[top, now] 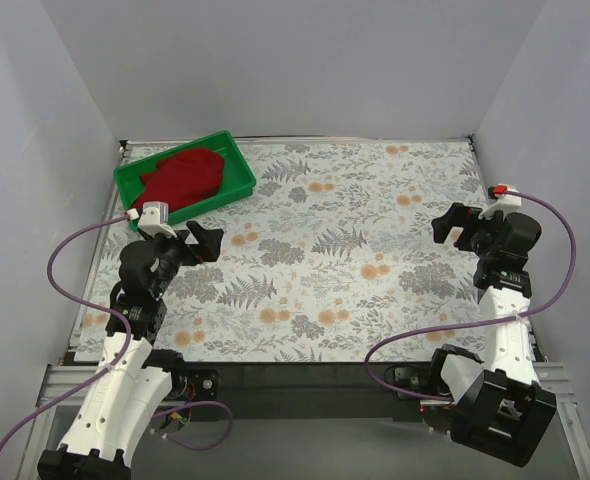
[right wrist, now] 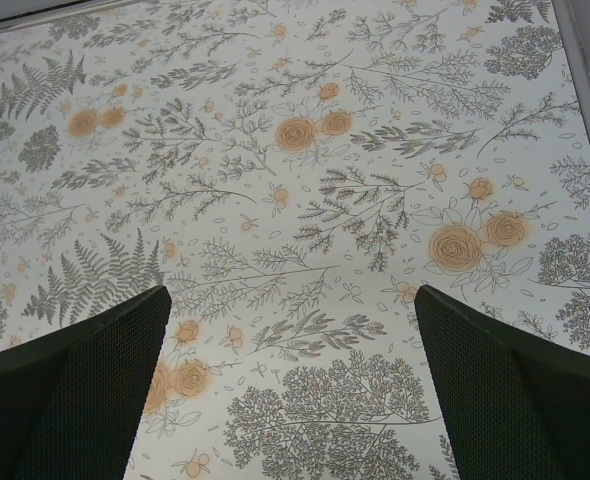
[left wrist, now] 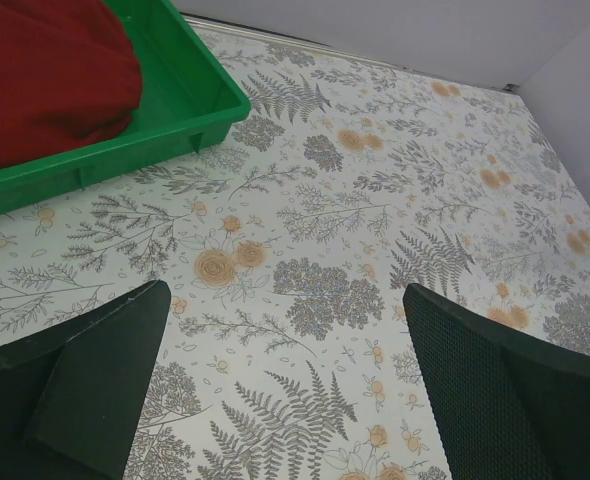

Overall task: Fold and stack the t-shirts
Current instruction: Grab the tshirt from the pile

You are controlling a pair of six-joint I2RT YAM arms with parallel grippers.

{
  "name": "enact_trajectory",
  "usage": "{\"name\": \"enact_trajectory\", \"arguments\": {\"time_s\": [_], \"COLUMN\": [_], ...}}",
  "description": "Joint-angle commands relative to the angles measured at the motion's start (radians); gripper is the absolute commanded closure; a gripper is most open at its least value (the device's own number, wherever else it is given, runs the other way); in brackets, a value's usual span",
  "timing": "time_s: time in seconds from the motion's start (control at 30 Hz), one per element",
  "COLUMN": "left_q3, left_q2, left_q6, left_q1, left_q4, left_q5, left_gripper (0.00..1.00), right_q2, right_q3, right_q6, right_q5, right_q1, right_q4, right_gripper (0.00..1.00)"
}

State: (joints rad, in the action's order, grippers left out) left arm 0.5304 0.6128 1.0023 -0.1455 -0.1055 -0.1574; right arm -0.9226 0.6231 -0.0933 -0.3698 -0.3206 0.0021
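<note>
The dark red t-shirt (top: 183, 173) lies bunched inside the green tray (top: 240, 172) at the far left corner of the table (top: 355, 270) and is not yet folded. The left gripper (top: 205, 243) hangs near the left edge, just beside the tray, with its jaws wide apart. The right gripper (top: 457, 226) hangs near the right edge with its jaws likewise apart, holding nothing.

Left arm (top: 125, 350) raised from base at near left, wrist tipped forward and inward. Left gripper (top: 207, 241) held aloft, jaws spread wide, empty. Right arm (top: 502, 320) raised upright at near right. Right gripper (top: 457, 224) turned inward, jaws spread wide, empty.
</note>
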Motion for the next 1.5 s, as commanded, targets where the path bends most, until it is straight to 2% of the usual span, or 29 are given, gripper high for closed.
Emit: {"name": "enact_trajectory", "arguments": {"time_s": [0.0,0.13,0.2,0.3,0.37,0.47,0.5,0.53,0.63,0.67,0.73,0.8,0.9,0.93,1.1,1.17,1.27,1.47], "left_q3": [0.005,0.005,0.013,0.067,0.109,0.210,0.244,0.302,0.432,0.465,0.541,0.655,0.787,0.815,0.959,0.990,1.057,1.146], "left_q2": [-0.004,0.008,0.031,0.080,0.143,0.257,0.290,0.373,0.511,0.559,0.715,0.862,0.993,1.065,1.208,1.266,1.338,1.439], "left_q6": [-0.005,-0.002,0.005,0.015,0.032,0.065,0.073,0.088,0.140,0.188,0.220,0.229,0.217,0.213,0.193,0.194,0.208,0.190], "left_q1": [0.000,0.000,0.000,0.000,0.000,0.000,0.003,0.017,0.084,0.140,0.193,0.215,0.216,0.216,0.228,0.228,0.227,0.222], "left_q4": [-0.008,-0.008,-0.008,-0.043,-0.063,-0.079,-0.082,-0.089,-0.089,-0.098,-0.128,-0.189,-0.261,-0.278,-0.298,-0.306,-0.327,-0.341], "left_q5": [-0.004,-0.002,-0.011,-0.027,-0.022,0.004,0.007,0.007,-0.071,-0.100,-0.117,-0.084,0.016,0.086,0.229,0.266,0.315,0.369], "left_gripper": [0.04,0.04,0.03,0.03,0.02,0.02,0.02,0.02,0.02,0.02,0.03,0.05,0.08,0.08,0.10,0.14,0.17,0.18], "right_q2": [0.005,0.017,0.022,0.018,0.011,0.014,0.016,0.025,0.042,0.042,0.034,0.031,0.028,0.030,0.028,0.025,0.022,0.013], "right_q3": [0.004,0.000,0.004,0.024,0.049,0.030,0.024,0.017,-0.006,-0.011,-0.007,-0.005,0.000,0.001,0.009,0.012,0.015,0.021], "right_q6": [0.018,0.088,0.185,0.268,0.334,0.411,0.438,0.448,0.446,0.448,0.445,0.437,0.434,0.435,0.434,0.435,0.437,0.438], "right_q5": [-0.021,-0.128,-0.287,-0.380,-0.392,-0.489,-0.567,-0.580,-0.589,-0.593,-0.601,-0.594,-0.589,-0.589,-0.583,-0.580,-0.574,-0.575], "right_q1": [-0.005,-0.005,0.002,0.035,0.048,0.054,0.054,0.055,0.052,0.054,0.054,0.054,0.054,0.054,0.055,0.054,0.054,0.054], "right_q4": [0.029,0.030,0.029,0.003,-0.059,-0.086,-0.100,-0.112,-0.113,-0.113,-0.114,-0.114,-0.122,-0.123,-0.134,-0.137,-0.142,-0.146], "right_gripper": [0.01,0.01,0.01,0.01,0.01,0.02,0.02,0.02,0.02,0.02,0.02,0.02,0.02,0.02,0.02,0.02,0.02,0.02]}}
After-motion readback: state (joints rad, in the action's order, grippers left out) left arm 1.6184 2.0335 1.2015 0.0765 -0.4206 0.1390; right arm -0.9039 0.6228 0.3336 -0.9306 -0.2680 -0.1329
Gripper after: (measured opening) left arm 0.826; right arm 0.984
